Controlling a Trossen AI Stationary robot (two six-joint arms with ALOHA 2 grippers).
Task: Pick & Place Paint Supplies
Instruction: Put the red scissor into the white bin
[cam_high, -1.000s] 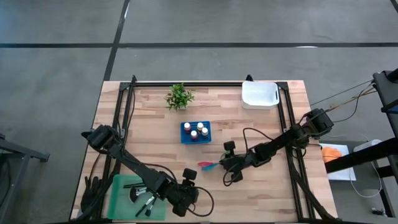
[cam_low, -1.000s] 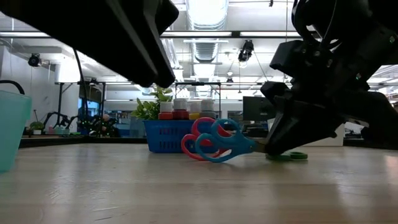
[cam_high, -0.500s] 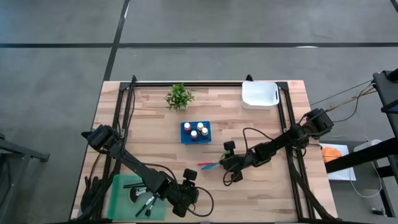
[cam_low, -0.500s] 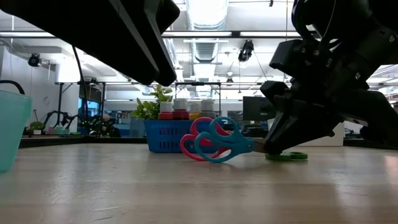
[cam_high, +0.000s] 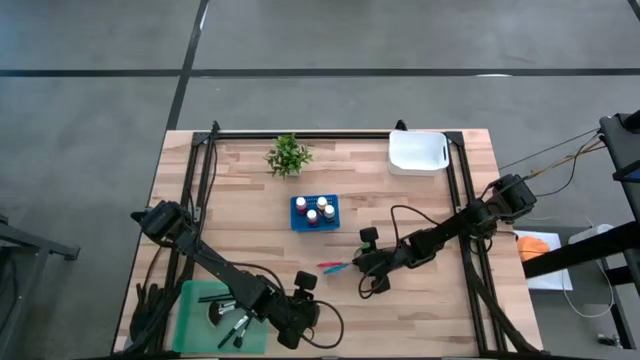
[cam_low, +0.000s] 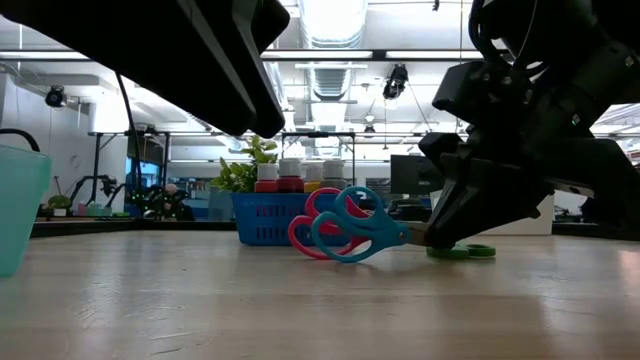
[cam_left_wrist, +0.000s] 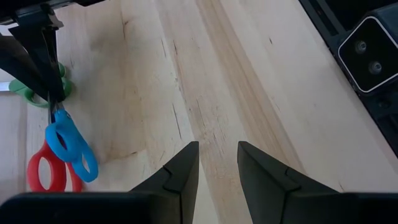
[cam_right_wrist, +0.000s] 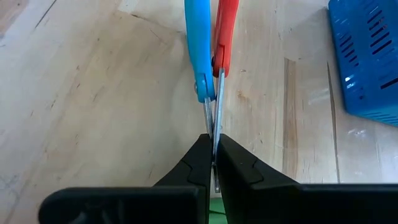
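Pinching scissor blades (cam_right_wrist: 211, 121) | right gripper (cam_right_wrist: 213, 155) closed; handles ahead | green pair (cam_low: 462, 251) seemingly beneath

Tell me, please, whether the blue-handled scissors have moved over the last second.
Yes, slightly: in the high view the blue-handled scissors, pinched at the blades by the right gripper, have turned a little in place as it closed.
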